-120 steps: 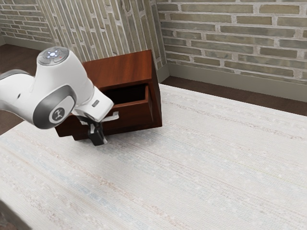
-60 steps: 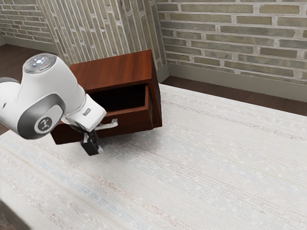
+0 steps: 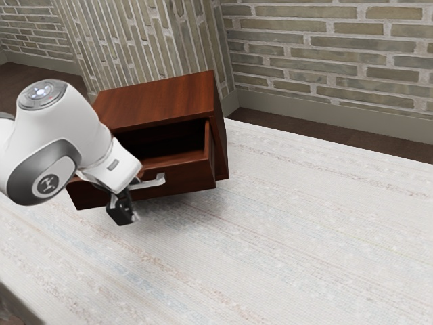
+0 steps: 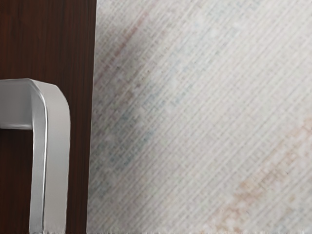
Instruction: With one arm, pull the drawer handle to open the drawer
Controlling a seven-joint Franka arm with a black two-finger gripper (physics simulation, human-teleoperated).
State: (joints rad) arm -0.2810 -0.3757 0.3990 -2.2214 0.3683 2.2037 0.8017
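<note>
Drawer handle [image 3: 150,181] just above gripper [image 3: 122,215], toward exterior view's right

Reaches in from the exterior view's left with the white arm [image 3: 54,149] bent at a bulky rounded joint and sloping downward. Ends in the black gripper [image 3: 123,214], hanging low and pointing down, tilted slightly.

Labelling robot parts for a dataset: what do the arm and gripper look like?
The arm is a rounded white shell with a grey joint band bearing a small white logo and a grey round cap on top. A white wrist block carries the black gripper.
</note>
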